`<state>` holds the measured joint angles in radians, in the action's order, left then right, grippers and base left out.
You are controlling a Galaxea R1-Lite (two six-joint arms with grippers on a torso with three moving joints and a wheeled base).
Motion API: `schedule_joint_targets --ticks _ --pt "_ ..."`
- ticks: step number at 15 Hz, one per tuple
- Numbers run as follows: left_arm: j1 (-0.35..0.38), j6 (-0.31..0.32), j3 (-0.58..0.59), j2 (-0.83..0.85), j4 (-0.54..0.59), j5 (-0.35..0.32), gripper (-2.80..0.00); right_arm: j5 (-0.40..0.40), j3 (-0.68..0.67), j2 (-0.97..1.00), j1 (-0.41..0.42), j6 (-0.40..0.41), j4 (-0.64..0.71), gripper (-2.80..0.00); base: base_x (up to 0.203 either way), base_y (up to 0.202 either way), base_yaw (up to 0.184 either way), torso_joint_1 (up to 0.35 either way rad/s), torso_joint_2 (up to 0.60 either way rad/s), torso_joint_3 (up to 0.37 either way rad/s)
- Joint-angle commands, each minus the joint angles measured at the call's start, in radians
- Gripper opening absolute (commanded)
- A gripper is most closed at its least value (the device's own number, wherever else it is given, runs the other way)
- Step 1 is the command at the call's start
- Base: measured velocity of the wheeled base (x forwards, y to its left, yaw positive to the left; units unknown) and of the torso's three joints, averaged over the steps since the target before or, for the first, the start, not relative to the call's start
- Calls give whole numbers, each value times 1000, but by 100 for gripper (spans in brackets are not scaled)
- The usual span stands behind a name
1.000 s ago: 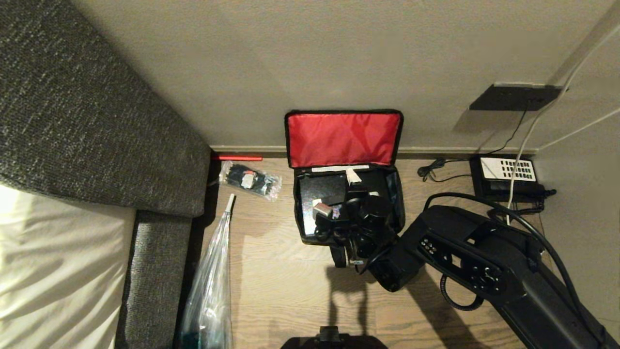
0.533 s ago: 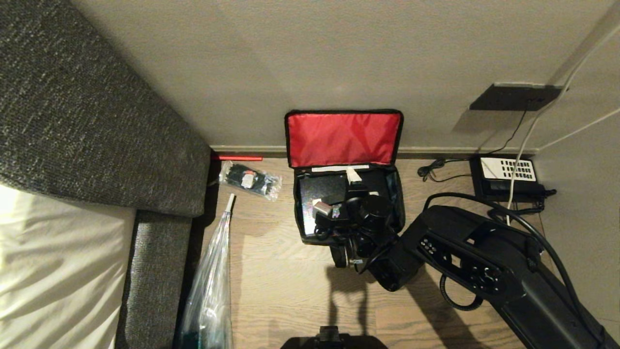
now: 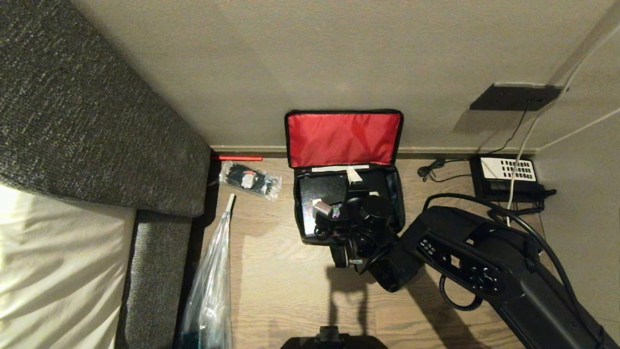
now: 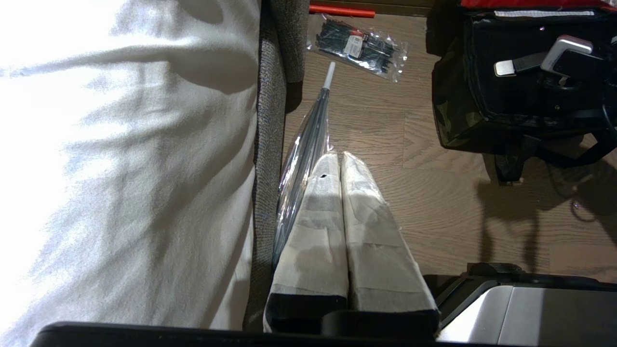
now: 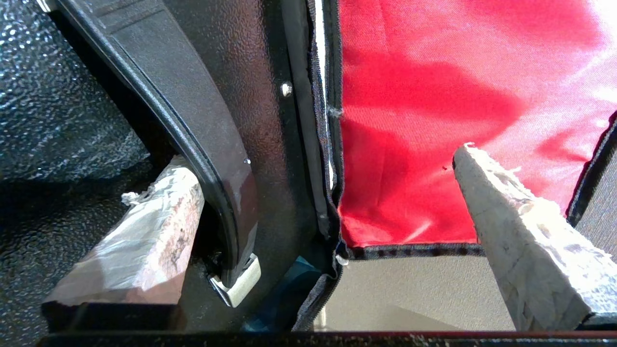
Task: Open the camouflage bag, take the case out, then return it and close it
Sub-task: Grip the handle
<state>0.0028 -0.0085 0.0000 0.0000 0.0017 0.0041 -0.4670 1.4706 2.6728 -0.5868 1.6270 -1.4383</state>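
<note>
The wooden floor (image 3: 286, 291) carries the open camouflage bag (image 3: 302, 232) against the wall. Left of it lie a clear packet of ties (image 3: 249, 180) and what looks like a folded clear umbrella (image 3: 213, 286); a black phone (image 3: 506, 177) lies to the right.

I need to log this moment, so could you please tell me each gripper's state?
Left gripper: shut, empty.
Right gripper: open over the case, one finger under its handle.

bag: camouflage bag (image 3: 305, 231), boxy, unzipped on the floor beneath the right gripper (image 3: 356, 186); red-lined lid (image 3: 343, 139) upright beyond its fingertips
case: black case (image 3: 322, 186) inside the bag, its handle (image 5: 202, 144) between the spread fingers
</note>
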Motion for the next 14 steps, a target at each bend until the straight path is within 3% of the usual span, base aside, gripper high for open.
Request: schedule_joint_targets --ticks 1,14 --pt "0 -1 0 0 0 0 -280 -2 -3 -2 -1 12 -19 0 0 0 0 0 0 0" --pt "0 -1 0 0 0 0 -280 0 -12 -2 -1 8 -22 0 0 0 0 0 0 0"
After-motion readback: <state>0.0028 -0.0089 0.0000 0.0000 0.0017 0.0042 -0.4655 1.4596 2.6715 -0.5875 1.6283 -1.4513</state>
